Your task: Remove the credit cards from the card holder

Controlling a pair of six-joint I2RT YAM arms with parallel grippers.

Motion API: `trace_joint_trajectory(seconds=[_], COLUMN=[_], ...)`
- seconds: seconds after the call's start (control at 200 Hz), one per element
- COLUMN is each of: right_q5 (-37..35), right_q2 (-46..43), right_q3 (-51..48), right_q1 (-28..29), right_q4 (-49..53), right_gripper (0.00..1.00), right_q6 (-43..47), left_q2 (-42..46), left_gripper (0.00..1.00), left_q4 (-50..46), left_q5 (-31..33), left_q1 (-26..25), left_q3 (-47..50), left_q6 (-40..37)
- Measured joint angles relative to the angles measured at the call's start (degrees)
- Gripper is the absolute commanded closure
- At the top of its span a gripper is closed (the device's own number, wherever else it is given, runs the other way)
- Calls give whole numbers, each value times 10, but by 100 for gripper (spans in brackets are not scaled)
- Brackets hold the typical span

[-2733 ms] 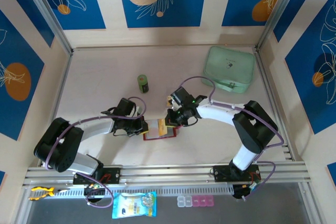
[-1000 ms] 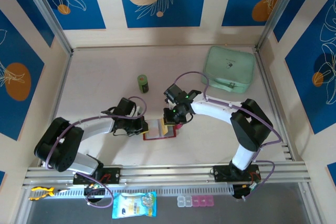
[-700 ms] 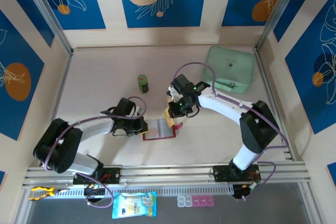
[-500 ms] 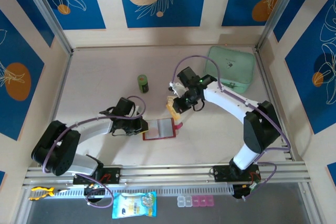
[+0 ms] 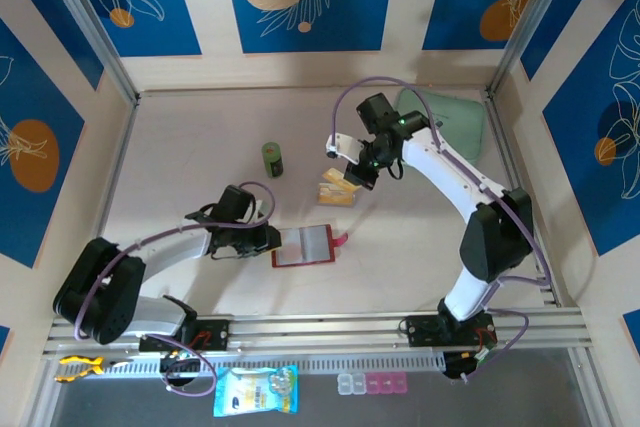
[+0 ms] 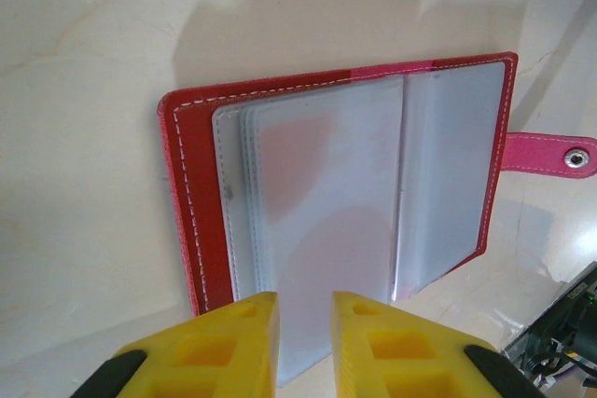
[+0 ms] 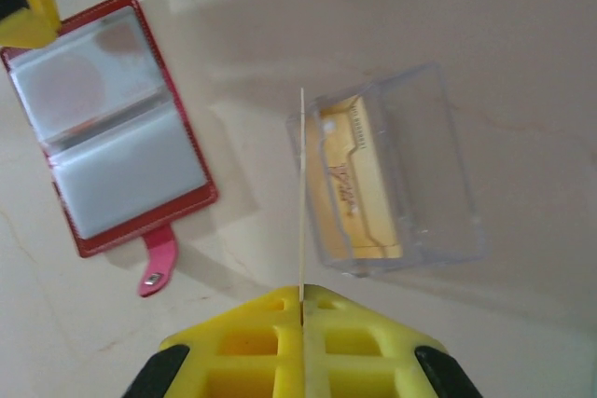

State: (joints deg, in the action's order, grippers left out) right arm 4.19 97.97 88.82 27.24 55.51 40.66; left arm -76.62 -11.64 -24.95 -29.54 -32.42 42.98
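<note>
Right fingers (image 7: 301, 309) carried card (image 7: 301, 198) from card holder (image 5: 304, 245)
</note>
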Motion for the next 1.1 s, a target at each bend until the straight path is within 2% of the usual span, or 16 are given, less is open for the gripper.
trace_joint_trajectory(seconds=[0.19, 0.42, 0.78, 0.945, 1.095], right_q5=[-18, -30, -38, -40, -41], right_q2=[66, 140, 193, 207, 208], right_q3=[66, 139, 153, 153, 153], right_q1=[-3, -3, -3, -3, -3], right_q4=[36, 62, 80, 82, 82], right_gripper=[100, 100, 94, 83, 82], right_q6=[65, 94, 106, 106, 103], left_q2=[12, 21, 28, 42, 42], left_gripper=[77, 76, 75, 74, 74], left_q4=[0, -1, -18, -30, -30], left_q5=[6, 10, 14, 19, 23], left_q1=[0, 0, 0, 0, 1], left_q3=[0, 0, 0, 0, 0], left_q6=[1, 2, 1, 0, 0])
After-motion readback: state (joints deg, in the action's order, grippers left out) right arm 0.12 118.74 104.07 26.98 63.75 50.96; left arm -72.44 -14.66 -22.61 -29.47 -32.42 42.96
